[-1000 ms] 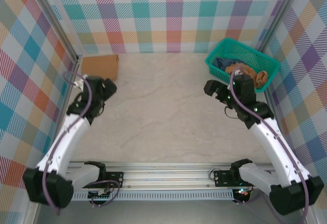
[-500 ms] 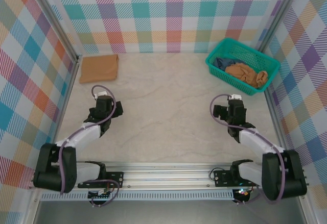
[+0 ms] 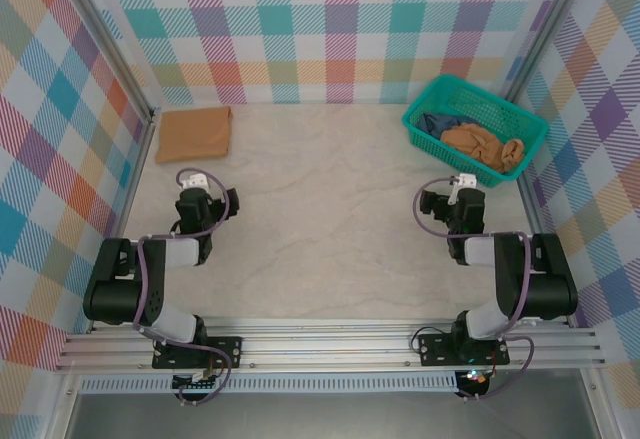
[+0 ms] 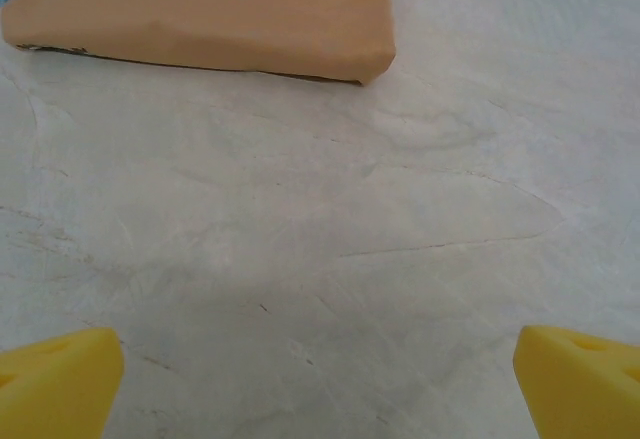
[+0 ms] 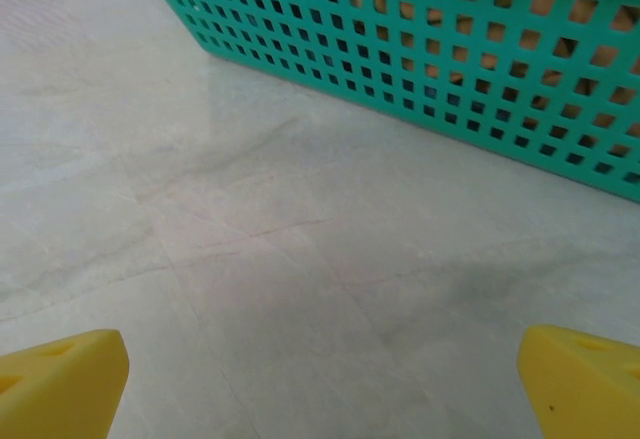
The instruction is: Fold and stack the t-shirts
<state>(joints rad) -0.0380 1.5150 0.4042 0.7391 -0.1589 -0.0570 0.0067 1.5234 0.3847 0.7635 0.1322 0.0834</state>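
We judged the work to stand between shirts. One folded t-shirt [image 3: 194,133] lay flat at ten o'clock on the table [image 3: 320,209], and a crumpled t-shirt [image 3: 482,146] sat in the teal basket [image 3: 420,99] at two o'clock. Both arms were tucked low near their bases. The left gripper [image 3: 196,202] pointed toward twelve o'clock with its jaws spread wide and empty, the folded shirt's near edge ahead of it. The right gripper [image 3: 452,204] was likewise agape and empty, facing the basket wall. Next, we reckoned, the right arm would need to reach over the rim, pinch the crumpled shirt and spread it mid-table.
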